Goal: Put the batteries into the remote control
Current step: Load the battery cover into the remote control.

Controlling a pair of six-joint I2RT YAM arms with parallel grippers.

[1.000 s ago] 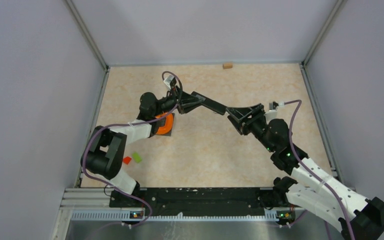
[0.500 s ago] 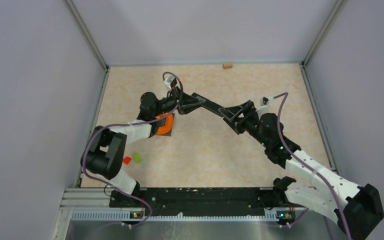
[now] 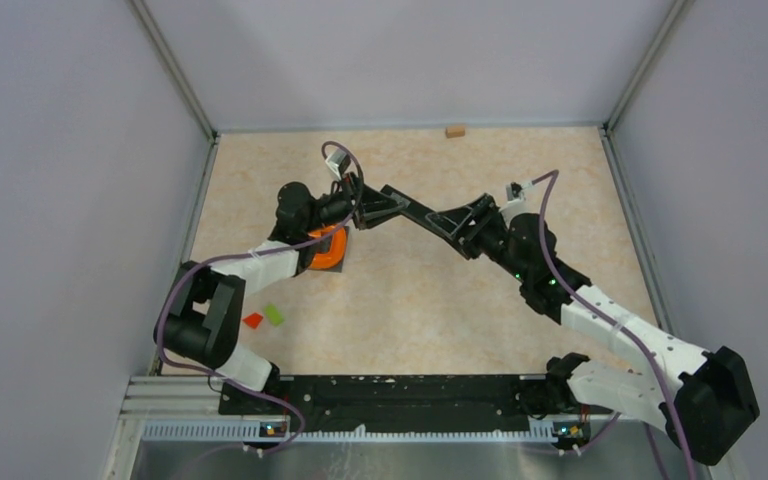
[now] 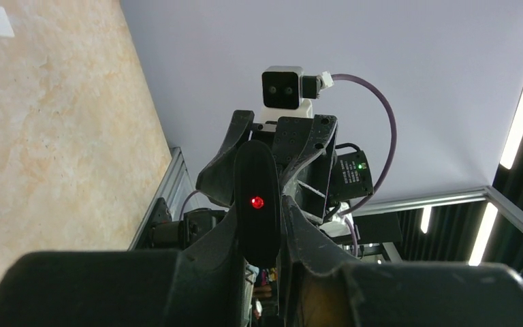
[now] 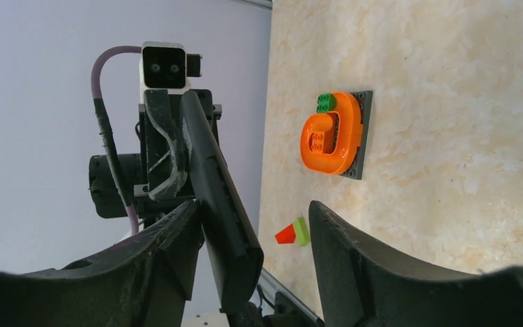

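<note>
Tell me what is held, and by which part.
The left gripper clamps the remote control at one end; the right gripper stands open around the other end.

Black-and-white arms [image 3: 260, 262], purple cables [image 5: 99, 88]

The top external camera sits high above and behind the black base rail of the arms [image 3: 400, 392]. It looks steeply down on the whole beige marbled tabletop [image 3: 410, 300], and the long black plastic remote control [image 3: 415, 208] shows small near the middle.

The left wrist camera sits close behind the remote. It looks along it end-on toward the white box-shaped right wrist camera [image 4: 282, 87] just beyond the far end.

The right wrist camera faces the opposite way, close along the remote's length, toward the white box-shaped left wrist camera [image 5: 164, 66] past it.

All three views share the remote. The top and right wrist views also share the orange ring-shaped plastic piece [image 5: 330, 133] on the table beside it.
</note>
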